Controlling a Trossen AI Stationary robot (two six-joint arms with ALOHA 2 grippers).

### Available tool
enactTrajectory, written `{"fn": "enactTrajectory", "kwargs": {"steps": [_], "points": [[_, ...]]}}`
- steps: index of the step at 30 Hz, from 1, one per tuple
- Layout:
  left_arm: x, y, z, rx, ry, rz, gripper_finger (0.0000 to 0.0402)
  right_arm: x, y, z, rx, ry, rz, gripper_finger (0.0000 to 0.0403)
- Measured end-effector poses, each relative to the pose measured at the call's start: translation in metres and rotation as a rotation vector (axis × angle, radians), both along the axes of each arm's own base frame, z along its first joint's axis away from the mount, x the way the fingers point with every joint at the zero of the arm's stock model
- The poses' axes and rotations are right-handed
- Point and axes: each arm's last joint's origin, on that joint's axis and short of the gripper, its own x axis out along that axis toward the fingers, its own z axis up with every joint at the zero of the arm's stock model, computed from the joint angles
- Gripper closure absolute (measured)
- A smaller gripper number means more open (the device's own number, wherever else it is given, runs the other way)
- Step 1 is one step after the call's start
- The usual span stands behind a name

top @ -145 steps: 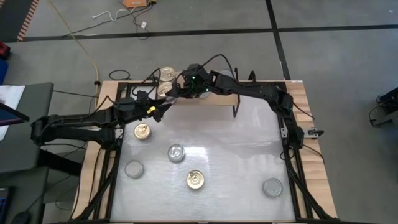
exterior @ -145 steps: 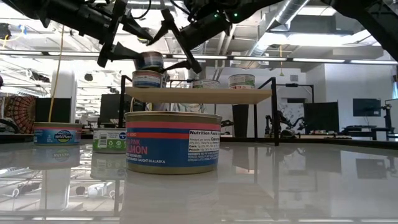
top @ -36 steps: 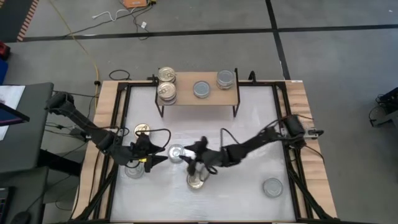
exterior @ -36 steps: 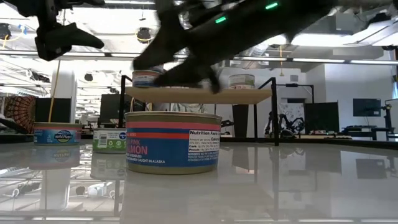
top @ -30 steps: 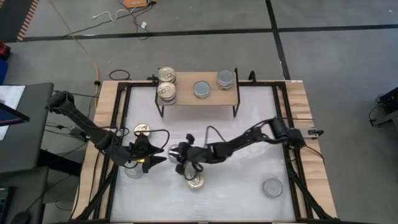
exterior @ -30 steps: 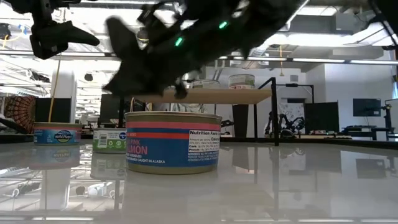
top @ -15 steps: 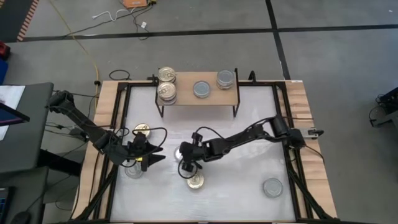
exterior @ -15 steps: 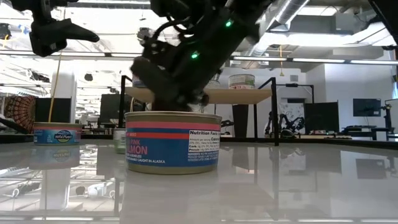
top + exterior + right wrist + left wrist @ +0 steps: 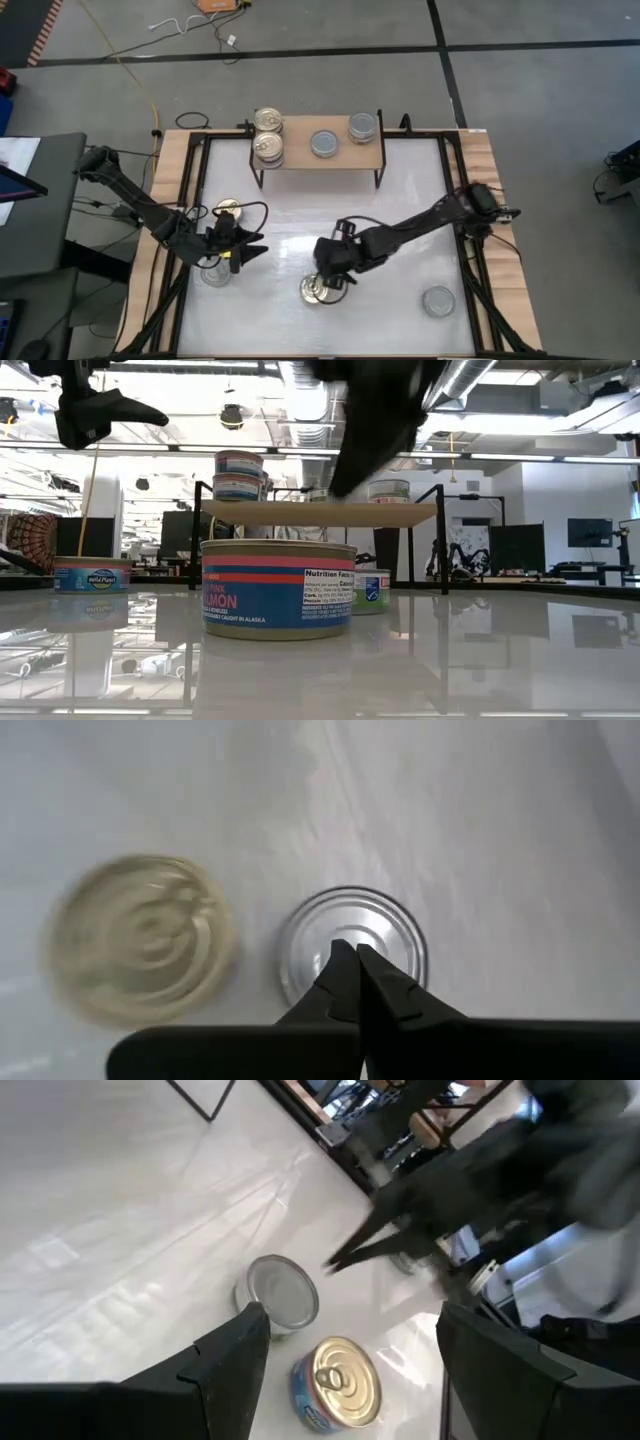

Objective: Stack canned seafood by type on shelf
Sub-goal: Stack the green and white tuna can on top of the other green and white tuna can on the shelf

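The right claw (image 9: 352,982) has its two fingers pressed together with nothing between them. It hangs over a silver-lidded tin (image 9: 352,945) that stands on the white table (image 9: 400,200), just beside a gold-lidded tin (image 9: 140,935); whether the tips touch the lid cannot be told. From above, that claw (image 9: 330,275) sits near the table's front middle.

The left claw (image 9: 250,247) stands open and empty above the table's left side, near a gold tin (image 9: 229,210) and a silver one (image 9: 214,273).

On the shelf (image 9: 318,158) at the back stand gold-lidded tins (image 9: 268,133) at its left end and two silver-lidded tins (image 9: 343,136). Another silver tin (image 9: 438,300) stands at front right.
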Motion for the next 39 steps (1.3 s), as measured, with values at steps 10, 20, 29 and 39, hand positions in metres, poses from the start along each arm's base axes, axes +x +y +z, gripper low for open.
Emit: {"fn": "enactTrajectory", "kwargs": {"steps": [10,20,29,39], "points": [[0.030,-0.022,-0.023,0.013,-0.003,0.011,0.0127,-0.105,0.008,0.030,0.126,-0.175,-0.150,0.0386],[0.080,-0.023,-0.018,0.071,0.118,0.106,0.0127,-0.177,0.025,-0.006,0.328,-0.515,-0.411,0.0373],[0.111,-0.002,-0.029,0.027,0.263,0.101,0.0127,-0.154,0.027,-0.040,0.451,-0.569,-0.623,0.0351],[0.117,0.014,-0.032,-0.022,0.289,0.133,0.0127,-0.138,0.025,-0.043,0.509,-0.627,-0.649,0.0294]]}}
